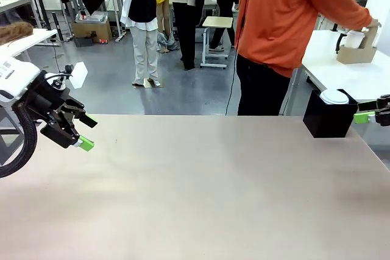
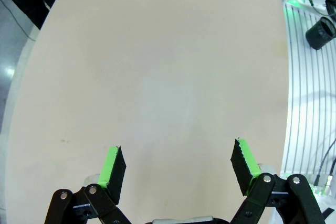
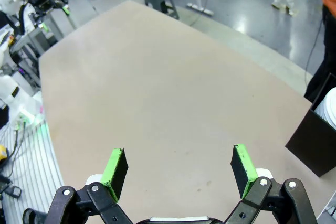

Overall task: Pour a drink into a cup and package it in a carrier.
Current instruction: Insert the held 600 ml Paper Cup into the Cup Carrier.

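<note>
A: Where do we stand with our 2 grippers?

B: Our left gripper [image 1: 78, 132] hangs wide and empty over the table's [image 1: 201, 193] left edge; in its wrist view the pads [image 2: 112, 165] frame only bare tabletop. Our right gripper [image 3: 178, 167] is just as wide, holding nothing, at the right edge.

A: And the task's things?

B: The carrier [image 1: 357, 52] sits on a white side table beyond ours, under the person's hand [image 1: 370, 25], with something white in it. That looks like a cup. We see no drink anywhere yet. A black box [image 1: 329, 117] holding what look like white lids [image 1: 334, 96] stands at our table's far right corner, just beside the right gripper.

A: So what could go wrong?

B: As we judge it, the main risk is that box: if the right arm swings inward carelessly, it could clip the box and knock it off the corner. Also, the person will likely reach across to set things down; moving either arm early could meet that hand.
</note>
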